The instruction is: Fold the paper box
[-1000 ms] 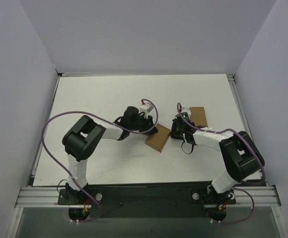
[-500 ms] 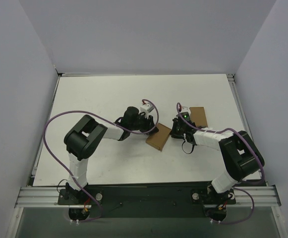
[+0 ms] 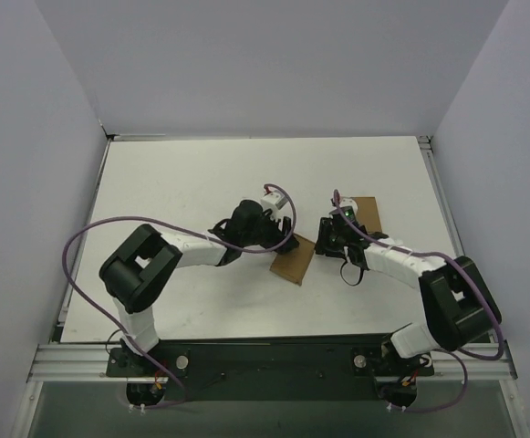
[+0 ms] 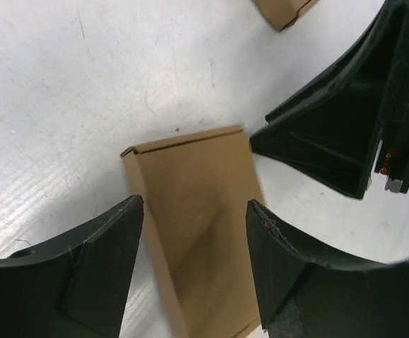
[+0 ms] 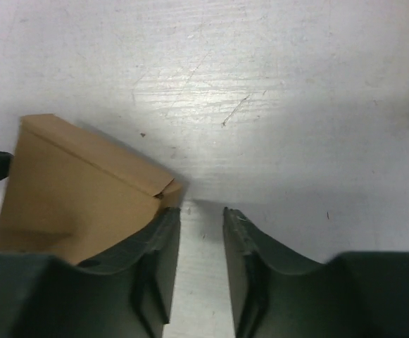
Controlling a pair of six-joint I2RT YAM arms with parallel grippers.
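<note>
Kraft paper box [image 4: 190,176]: light, thin, floppy at creases, I reckon | L gripper [image 4: 193,208] jaws apart astride it | R gripper [image 5: 201,215] ajar, empty | I'd pinch long edges.

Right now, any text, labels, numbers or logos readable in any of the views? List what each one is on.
No readable text in any view.
paper box: plain brown, no print on the face that shows.
second cardboard piece: plain brown, no print visible.
left arm and right arm: no label legible from the top view.
table: only scratches, no markings.
</note>
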